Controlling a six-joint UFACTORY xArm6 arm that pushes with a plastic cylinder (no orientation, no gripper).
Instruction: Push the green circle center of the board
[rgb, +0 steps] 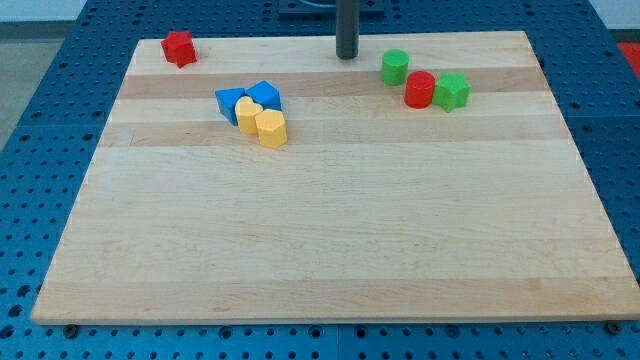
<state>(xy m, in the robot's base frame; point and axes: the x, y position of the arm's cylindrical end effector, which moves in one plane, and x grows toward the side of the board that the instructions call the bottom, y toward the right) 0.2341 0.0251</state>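
The green circle (395, 67) is a short green cylinder near the top right of the wooden board (330, 230). My tip (347, 56) rests on the board at the top middle, a short way to the left of the green circle and apart from it. A red cylinder (420, 89) sits just below and right of the green circle, touching a green star-like block (452, 91) on its right.
A red star-like block (179, 48) sits at the board's top left corner. Left of centre is a cluster: two blue blocks (232, 104) (265, 95) and two yellow blocks (248, 113) (271, 129), touching. A blue pegboard (610, 120) surrounds the board.
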